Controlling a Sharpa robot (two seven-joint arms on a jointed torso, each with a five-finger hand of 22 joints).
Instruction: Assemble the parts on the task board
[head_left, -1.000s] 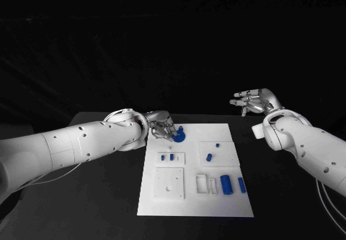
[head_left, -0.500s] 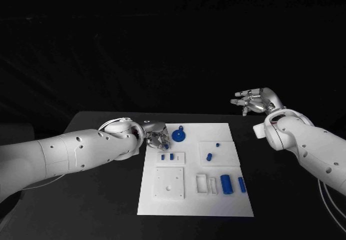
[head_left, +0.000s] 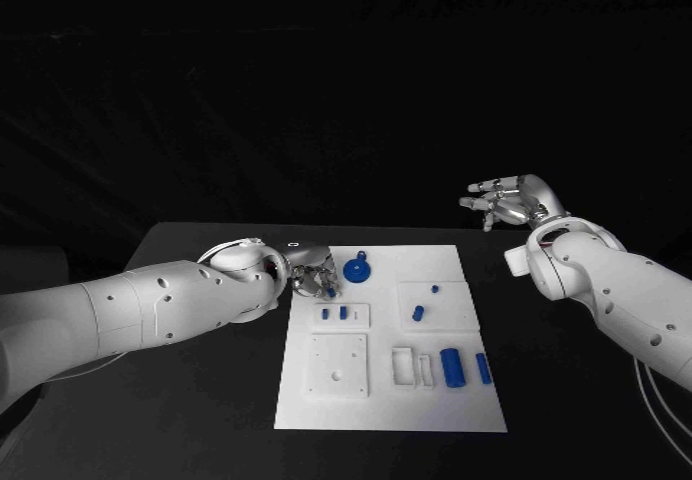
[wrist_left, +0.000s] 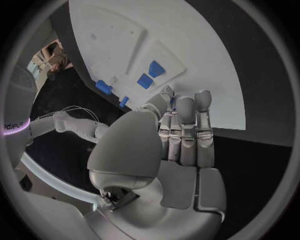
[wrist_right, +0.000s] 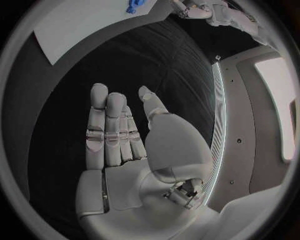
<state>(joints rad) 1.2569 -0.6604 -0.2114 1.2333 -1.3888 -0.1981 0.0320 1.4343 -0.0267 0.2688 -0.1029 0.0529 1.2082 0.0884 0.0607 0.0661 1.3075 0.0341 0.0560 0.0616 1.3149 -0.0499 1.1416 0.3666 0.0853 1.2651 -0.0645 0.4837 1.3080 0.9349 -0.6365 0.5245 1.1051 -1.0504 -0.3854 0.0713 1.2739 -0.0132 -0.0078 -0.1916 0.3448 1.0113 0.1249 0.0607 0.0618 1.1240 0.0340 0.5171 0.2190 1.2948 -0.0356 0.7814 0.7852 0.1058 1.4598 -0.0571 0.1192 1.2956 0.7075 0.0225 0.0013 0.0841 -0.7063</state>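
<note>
Left robot hand (head_left: 312, 277) held at task board's (head_left: 389, 400) left edge, fingers straight and together in wrist view, small blue peg gripped, round blue part (head_left: 359, 270) lying just beside it on board, right robot hand (head_left: 505, 204) raised off desk (head_left: 188, 400), fingers apart, empty.

A black table (head_left: 188, 400) is seen, and one thing is laid directly on it: the white board (head_left: 389, 420), placed flat about the middle. The board's far edge is set a little short of the table's far edge. Bare black table is left along both of its long sides and toward the near edge.
</note>
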